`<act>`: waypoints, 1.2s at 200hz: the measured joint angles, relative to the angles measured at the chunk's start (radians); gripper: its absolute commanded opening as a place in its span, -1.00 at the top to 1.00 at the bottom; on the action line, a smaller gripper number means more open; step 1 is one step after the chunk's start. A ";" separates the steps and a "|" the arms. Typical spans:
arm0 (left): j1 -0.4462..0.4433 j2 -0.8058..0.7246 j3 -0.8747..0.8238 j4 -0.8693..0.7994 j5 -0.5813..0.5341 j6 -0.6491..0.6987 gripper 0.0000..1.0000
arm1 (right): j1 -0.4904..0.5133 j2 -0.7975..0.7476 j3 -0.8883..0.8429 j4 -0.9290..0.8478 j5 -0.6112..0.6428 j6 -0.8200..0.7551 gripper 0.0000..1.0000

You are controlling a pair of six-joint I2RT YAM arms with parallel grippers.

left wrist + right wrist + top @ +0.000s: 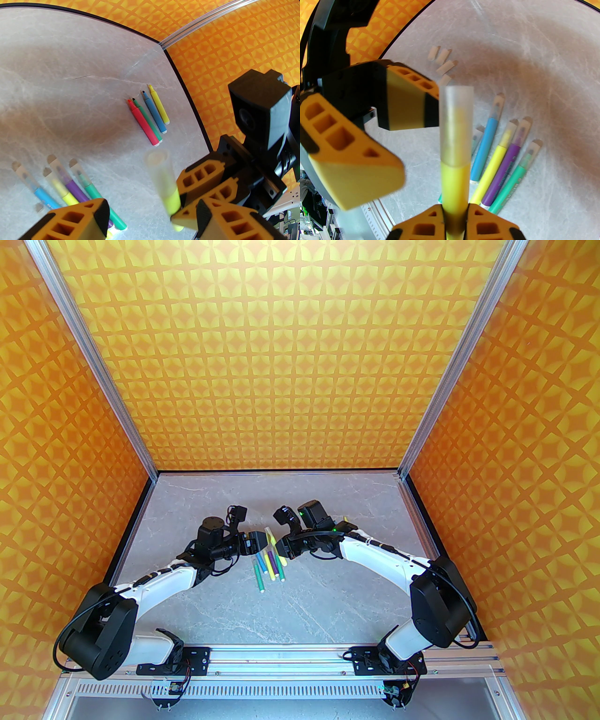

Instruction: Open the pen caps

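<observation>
1. My right jaws clamp the yellow pen (455, 187), its cap (456, 121) on, above the worktop (534, 58).
2. My left jaws gape wide, close by that cap.
3. 4 loose caps (446, 67) lie on the worktop.

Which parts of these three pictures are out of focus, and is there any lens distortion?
Left wrist: the held yellow pen and its cap are blurred close to the lens, the four uncapped pens beyond are sharp, and the table edge bows, fisheye-like. Right wrist: that pen is soft, the loose caps too. Top external: looks sharp throughout.
</observation>
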 measured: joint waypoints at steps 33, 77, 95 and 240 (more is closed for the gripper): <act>-0.010 0.025 0.026 0.029 0.002 -0.014 -0.20 | 0.008 0.000 -0.001 0.003 -0.022 0.000 0.90; -0.024 0.063 0.048 0.058 0.002 -0.034 -0.03 | 0.017 0.000 -0.002 0.014 -0.038 0.000 0.90; -0.028 0.073 0.049 0.066 0.002 -0.039 0.10 | 0.017 0.000 -0.002 0.016 -0.044 0.000 0.90; -0.032 0.074 0.050 0.114 0.003 -0.086 1.00 | 0.018 -0.014 -0.052 0.089 -0.046 0.015 0.23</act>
